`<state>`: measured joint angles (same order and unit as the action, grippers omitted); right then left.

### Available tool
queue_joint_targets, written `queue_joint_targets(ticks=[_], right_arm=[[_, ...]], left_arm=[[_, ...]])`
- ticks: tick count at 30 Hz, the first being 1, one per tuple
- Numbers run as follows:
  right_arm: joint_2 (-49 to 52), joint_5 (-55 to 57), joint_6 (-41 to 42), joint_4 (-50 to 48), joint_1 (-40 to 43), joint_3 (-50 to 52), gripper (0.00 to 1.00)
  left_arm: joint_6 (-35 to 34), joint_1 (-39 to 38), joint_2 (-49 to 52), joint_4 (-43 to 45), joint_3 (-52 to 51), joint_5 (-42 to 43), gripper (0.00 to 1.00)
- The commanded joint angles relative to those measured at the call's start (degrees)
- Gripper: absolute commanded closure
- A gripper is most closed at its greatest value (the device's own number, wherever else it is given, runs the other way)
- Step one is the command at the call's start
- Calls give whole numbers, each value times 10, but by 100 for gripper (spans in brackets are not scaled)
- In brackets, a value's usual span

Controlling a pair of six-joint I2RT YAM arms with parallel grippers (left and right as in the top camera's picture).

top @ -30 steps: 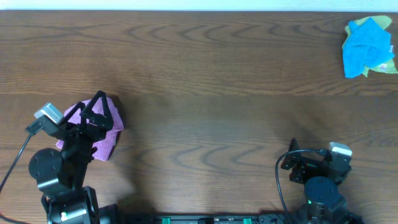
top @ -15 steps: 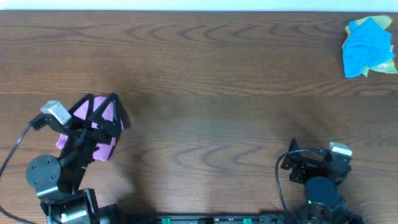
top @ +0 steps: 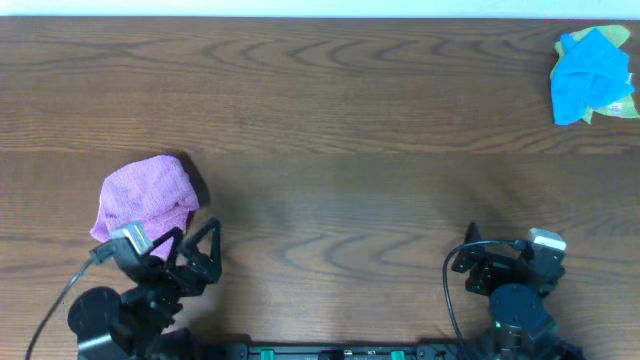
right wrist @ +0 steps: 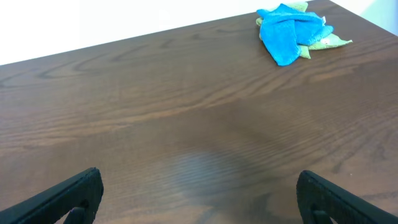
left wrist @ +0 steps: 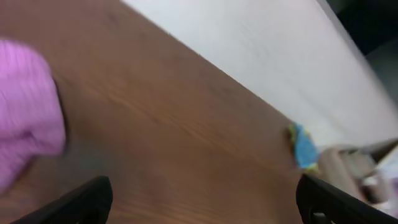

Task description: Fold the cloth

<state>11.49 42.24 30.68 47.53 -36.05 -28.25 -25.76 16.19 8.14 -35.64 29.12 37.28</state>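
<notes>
My left gripper (top: 196, 243) hangs spread, empty, about five o'clock from the seemingly folded purple cloth (top: 148, 197); my right gripper (right wrist: 199, 190) is spread too.

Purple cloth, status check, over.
Left gripper open, empty, beside the cloth. Right gripper open, empty. The cloth bunched, lying free. Blue cloth in far corner, not in the way.
</notes>
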Motion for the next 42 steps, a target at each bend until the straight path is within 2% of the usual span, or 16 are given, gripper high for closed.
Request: queue_joint_targets(ticks=[1,8,11,15,30,38,42], right_arm=[[-3,8,8,1,4,2,1],[-3,8,8,1,4,2,1],[-3,8,8,1,4,2,1],[-3,8,8,1,4,2,1],[-3,8,8,1,4,2,1],[-3,8,8,1,4,2,1],[-3,8,8,1,4,2,1]], left_arm=[[147,-27,-19,1,7,-72,4],[261,-92,-41,-2,5,-231,5],[320,-110,-51,-2,-3,-265,5],[363,-117,-74,-1,-28,-278,5],[379,-133,-80,-1,-126,-289,5],[359,-133,-80,0,-171,-289,5],[316,-133,-80,12,-198,-294,5]])
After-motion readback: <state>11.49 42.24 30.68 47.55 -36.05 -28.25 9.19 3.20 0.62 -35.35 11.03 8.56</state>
